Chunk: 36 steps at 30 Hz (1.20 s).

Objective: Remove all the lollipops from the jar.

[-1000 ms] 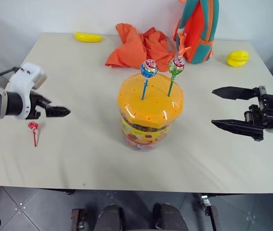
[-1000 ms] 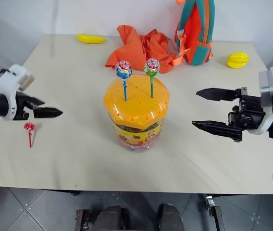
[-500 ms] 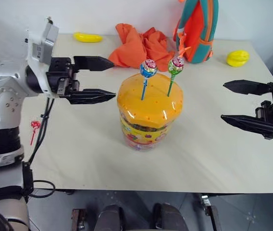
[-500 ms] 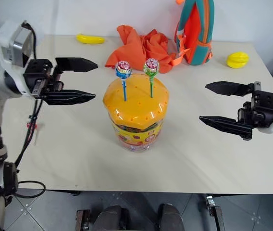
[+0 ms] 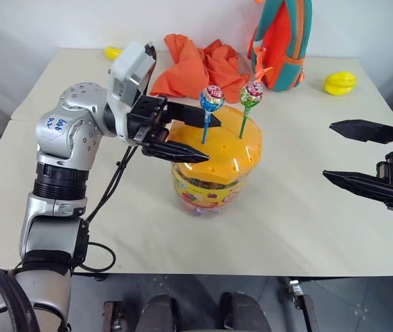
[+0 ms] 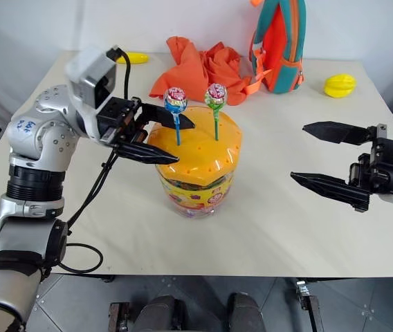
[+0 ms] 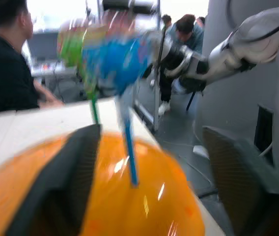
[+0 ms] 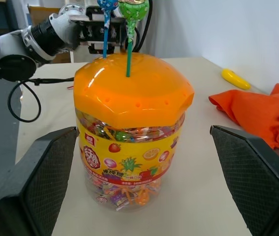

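- My left gripper pointed level over the near-left shoulder of the jar's lid, its two black fingers parted, one on each side of the blue stick, with nothing pinched between them.
- In the left wrist view the blue-wrapped round lollipop on its thin blue stick stood in the gap between my fingers; I saw no contact with either finger.
- The green-wrapped round lollipop on its thin green stick stood just beside the blue one, on its right, also upright in a hole of the lid.
- Both sticks were planted in the orange domed lid dotted with small holes, which sat on the wide clear plastic jar with a yellow-red label, near the middle of the pale tabletop.
- My right gripper hung level to the right of the jar, well apart from it, fingers spread wide and empty.
- Behind the jar lay a crumpled orange cloth; to its right a teal-and-orange backpack stood upright.
- A yellow toy fruit lay near the far right corner, and a yellow banana-like piece near the far left edge.
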### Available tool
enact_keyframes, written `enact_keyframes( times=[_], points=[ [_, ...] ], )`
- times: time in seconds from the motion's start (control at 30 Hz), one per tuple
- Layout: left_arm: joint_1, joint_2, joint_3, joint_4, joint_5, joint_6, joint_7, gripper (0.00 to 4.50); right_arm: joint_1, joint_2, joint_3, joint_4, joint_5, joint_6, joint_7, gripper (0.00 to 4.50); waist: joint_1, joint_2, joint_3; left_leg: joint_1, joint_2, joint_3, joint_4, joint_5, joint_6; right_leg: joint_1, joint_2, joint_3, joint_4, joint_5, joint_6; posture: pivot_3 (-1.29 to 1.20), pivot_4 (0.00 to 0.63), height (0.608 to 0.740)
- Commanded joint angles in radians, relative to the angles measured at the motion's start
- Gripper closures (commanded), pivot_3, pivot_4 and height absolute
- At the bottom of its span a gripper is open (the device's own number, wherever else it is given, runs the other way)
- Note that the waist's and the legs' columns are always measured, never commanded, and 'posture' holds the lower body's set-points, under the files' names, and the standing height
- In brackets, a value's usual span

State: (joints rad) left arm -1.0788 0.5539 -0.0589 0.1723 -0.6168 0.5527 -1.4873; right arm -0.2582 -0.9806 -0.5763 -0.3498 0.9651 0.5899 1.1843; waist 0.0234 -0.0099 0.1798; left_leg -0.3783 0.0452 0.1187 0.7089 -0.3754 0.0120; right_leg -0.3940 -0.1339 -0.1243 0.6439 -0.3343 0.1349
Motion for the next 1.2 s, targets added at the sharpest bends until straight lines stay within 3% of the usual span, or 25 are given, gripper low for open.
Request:
enact_keyframes(
  times=[0.03, 0.23, 0.27, 0.57, 0.77, 0.9, 1.03, 1.2],
  points=[
    [-0.030, 0.009, -0.003, 0.001, 0.019, -0.014, -0.008, 2.45, 0.011, -0.002, -0.055, -0.034, 0.025, -0.007, -0.023, 0.00, 0.004, 0.000, 0.000, 0.000, 0.000, 0.000, 0.000, 0.000, 0.000, 0.000, 0.000, 0.000, 0.000, 0.000, 0.000, 0.00, 0.150, 0.740],
    [-0.071, -0.011, 0.028, 0.007, 0.013, -0.002, 0.035, 4.35, 0.010, -0.002, -0.045, -0.023, 0.020, -0.020, -0.025, 0.00, 0.004, 0.000, 0.000, -0.001, 0.000, -0.001, 0.001, 0.000, 0.001, 0.001, 0.000, 0.000, 0.000, 0.000, 0.000, 0.00, 0.150, 0.740],
    [-0.087, -0.022, 0.045, 0.010, 0.000, 0.008, 0.059, 4.46, 0.003, -0.003, -0.039, -0.016, 0.017, -0.023, -0.024, 0.00, 0.004, 0.000, 0.000, -0.001, 0.000, -0.001, 0.001, 0.000, 0.001, 0.001, 0.000, -0.001, 0.000, 0.000, 0.000, 0.00, 0.150, 0.740],
    [-0.209, -0.036, 0.168, 0.057, -0.018, 0.031, 0.252, 4.46, -0.060, -0.008, 0.012, 0.040, -0.007, -0.049, -0.005, 0.00, 0.001, 0.000, 0.000, -0.001, 0.000, -0.002, 0.002, 0.000, 0.001, 0.000, 0.000, -0.001, 0.000, 0.000, 0.000, 0.00, 0.150, 0.740],
    [-0.227, 0.175, 0.129, 0.058, 0.115, 0.277, 0.472, 4.46, -0.101, -0.018, 0.050, 0.087, -0.024, -0.058, 0.031, 0.00, -0.004, 0.000, 0.000, -0.001, 0.000, -0.002, 0.001, 0.000, 0.001, 0.000, 0.000, -0.001, 0.000, 0.000, 0.000, 0.00, 0.150, 0.740],
    [-0.166, 0.320, 0.087, 0.003, 0.160, 0.452, 0.526, 4.46, -0.130, -0.016, 0.081, 0.120, -0.041, -0.070, 0.053, 0.00, -0.005, 0.000, 0.000, -0.001, 0.000, -0.001, 0.000, 0.000, 0.001, 0.000, 0.000, -0.001, 0.000, 0.000, 0.000, 0.00, 0.150, 0.740],
    [-0.014, 0.520, -0.037, -0.095, 0.226, 0.655, 0.546, 4.46, -0.168, -0.007, 0.117, 0.152, -0.061, -0.079, 0.071, 0.00, -0.004, 0.000, 0.000, -0.001, 0.000, -0.001, 0.000, 0.000, 0.001, -0.001, 0.000, 0.000, 0.000, 0.000, 0.000, 0.00, 0.150, 0.740],
    [0.150, 0.620, -0.121, -0.164, 0.275, 0.775, 0.605, 4.46, -0.214, 0.012, 0.161, 0.192, -0.083, -0.097, 0.089, 0.00, 0.005, 0.000, 0.000, -0.001, 0.000, -0.001, 0.000, -0.001, 0.001, 0.000, 0.000, 0.000, 0.000, 0.000, 0.000, 0.00, 0.150, 0.740]
  ],
)
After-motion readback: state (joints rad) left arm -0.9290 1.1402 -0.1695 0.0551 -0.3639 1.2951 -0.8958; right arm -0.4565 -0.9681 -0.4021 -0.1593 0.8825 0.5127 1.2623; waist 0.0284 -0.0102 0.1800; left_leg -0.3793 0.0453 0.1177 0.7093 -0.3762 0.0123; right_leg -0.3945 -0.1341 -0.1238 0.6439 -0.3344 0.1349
